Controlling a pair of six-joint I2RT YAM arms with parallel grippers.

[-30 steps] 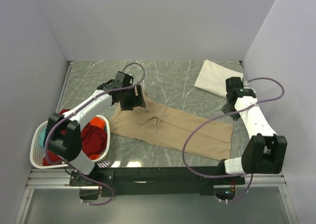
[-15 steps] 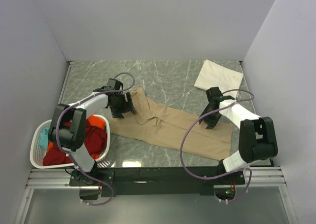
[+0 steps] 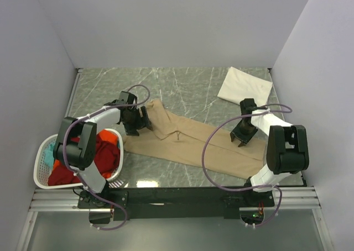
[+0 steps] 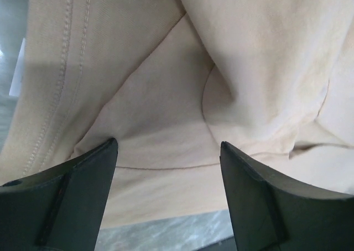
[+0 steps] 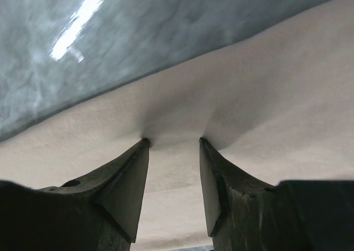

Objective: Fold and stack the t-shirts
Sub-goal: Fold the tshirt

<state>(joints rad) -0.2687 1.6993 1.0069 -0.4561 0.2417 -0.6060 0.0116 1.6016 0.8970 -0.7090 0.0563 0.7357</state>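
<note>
Left arm [image 3: 102, 117] and right arm [image 3: 271, 121] are white shells with chunky black joints, bolted onto a black rail [image 3: 177, 198]. A purple-grey cable [image 3: 203, 151] loops up from the rail on each. Left hand [image 4: 168, 146] and right hand [image 5: 174, 142] have dark, matte, wedge-shaped fingers [image 4: 72, 190].

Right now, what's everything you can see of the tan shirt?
The tan shirt is soft, matte cloth, lying flat but wrinkled, stretched diagonally across the marble table from mid-left toward the near right. Double-stitched seams and loose folds show at its left end, where the left gripper hovers open over it. The right gripper presses its spread fingertips into the cloth near the far edge, puckering it.
</note>
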